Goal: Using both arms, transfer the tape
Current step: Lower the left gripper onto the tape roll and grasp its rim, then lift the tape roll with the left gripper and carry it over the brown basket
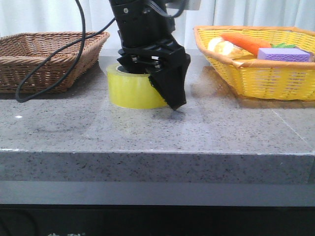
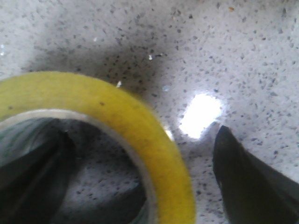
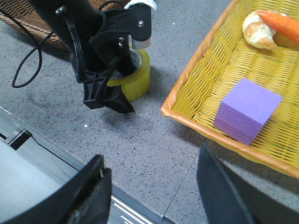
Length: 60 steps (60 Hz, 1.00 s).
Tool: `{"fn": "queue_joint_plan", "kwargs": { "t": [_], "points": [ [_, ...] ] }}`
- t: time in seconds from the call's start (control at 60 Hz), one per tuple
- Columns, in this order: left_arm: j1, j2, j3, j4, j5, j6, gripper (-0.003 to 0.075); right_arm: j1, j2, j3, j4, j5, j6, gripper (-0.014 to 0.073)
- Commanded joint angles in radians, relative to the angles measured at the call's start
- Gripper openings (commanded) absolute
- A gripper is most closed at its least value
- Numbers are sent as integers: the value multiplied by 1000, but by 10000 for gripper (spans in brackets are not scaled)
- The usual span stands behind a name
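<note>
Tape [image 2: 140,135] wall between left jaws.

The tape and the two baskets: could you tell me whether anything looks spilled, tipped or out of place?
Nothing stands out. The tape sits flat on the table, and the left gripper straddles its wall.
</note>
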Motion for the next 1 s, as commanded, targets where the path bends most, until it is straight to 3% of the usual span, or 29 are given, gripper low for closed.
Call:
{"fn": "queue_joint_plan", "kwargs": {
  "t": [0.0, 0.233, 0.383, 0.633, 0.983],
  "points": [
    [-7, -49, -32, -15, -14, 1, 528, -6, -2, -28, 3, -69, -10, 436],
    [-7, -49, -54, -17, 9, -2, 270, -6, -2, -28, 3, -69, -10, 436],
    [-7, -51, -79, -17, 25, -8, 185, -6, -2, -28, 3, -69, -10, 436],
    [-7, -53, -149, -17, 68, -10, 183, -6, -2, -28, 3, -69, -10, 436],
    [32, -53, -361, 23, 147, -21, 174, -6, -2, -28, 3, -69, -10, 436]
  ]
}}
